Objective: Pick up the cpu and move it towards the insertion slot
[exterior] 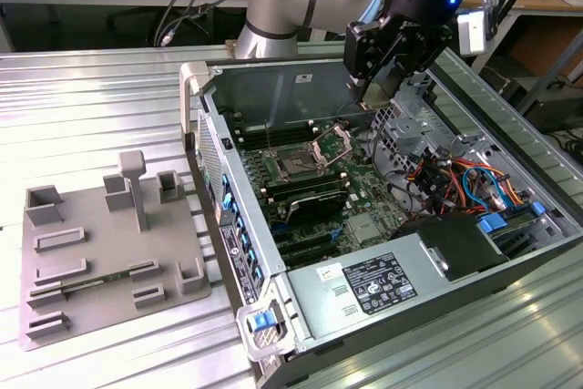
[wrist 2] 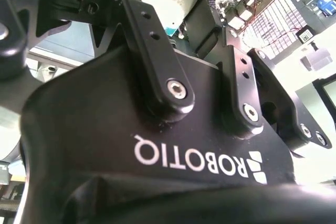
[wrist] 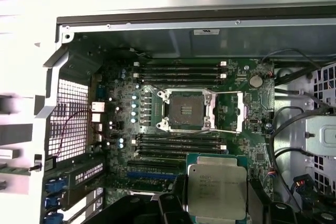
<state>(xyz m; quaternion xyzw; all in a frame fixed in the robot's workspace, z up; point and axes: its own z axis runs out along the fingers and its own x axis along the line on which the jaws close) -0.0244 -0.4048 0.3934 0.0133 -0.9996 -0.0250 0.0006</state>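
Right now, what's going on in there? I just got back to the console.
The arm's hand hangs over the open computer case, above the motherboard. In the first wrist view the cpu sits at the hand, silvery top facing the camera, clear of the board. The insertion slot is empty, its dark centre exposed and its metal retention plate swung open to one side. The cpu is not over the slot; memory slots lie between them in that view. The grey fixture plate sits outside the case.

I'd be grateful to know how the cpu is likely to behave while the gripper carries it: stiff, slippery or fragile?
The cpu looks like a flat, rigid plate, so it probably won't flex. Its smooth silvery metal top suggests that it could slip in a loose hold. Being thin, it likely suffers from knocks near the insertion slot, whose retention plate stands open.
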